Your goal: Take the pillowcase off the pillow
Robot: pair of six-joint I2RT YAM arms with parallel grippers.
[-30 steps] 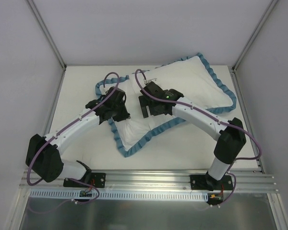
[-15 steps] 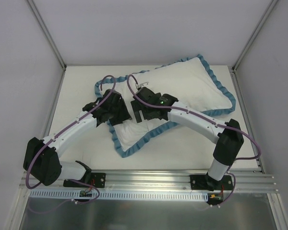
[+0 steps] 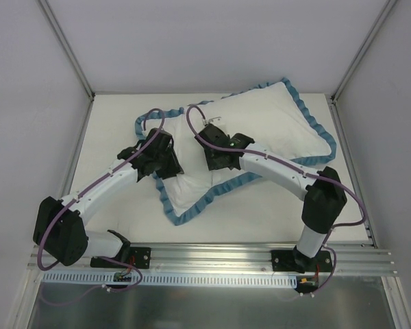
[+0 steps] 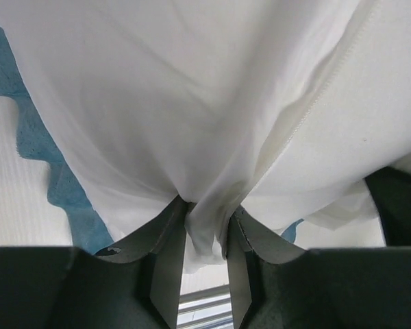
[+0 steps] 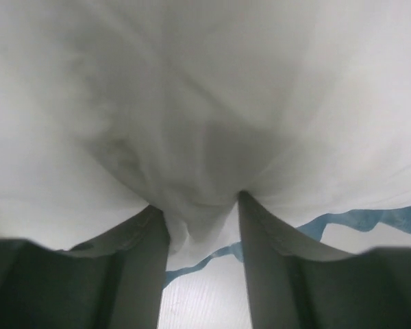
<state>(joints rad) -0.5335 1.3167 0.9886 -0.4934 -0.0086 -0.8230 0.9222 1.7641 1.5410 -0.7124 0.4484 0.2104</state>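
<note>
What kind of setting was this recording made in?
Probably a lab robot test cell: a white table boxed in by plain grey walls, with a metal rail along its near edge.

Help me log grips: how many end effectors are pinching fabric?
1. The left end effector pinches white fabric near the blue ruffle; the right end effector is still closing on white fabric further right.

Pillowcase (image 3: pixel 267 120) lying diagonally on table (image 3: pixel 116 123), far end reaching toward back-right corner. Left gripper (image 3: pixel 170 163) sitting on its near-left end, right gripper (image 3: pixel 212 159) sitting just right of it.
</note>
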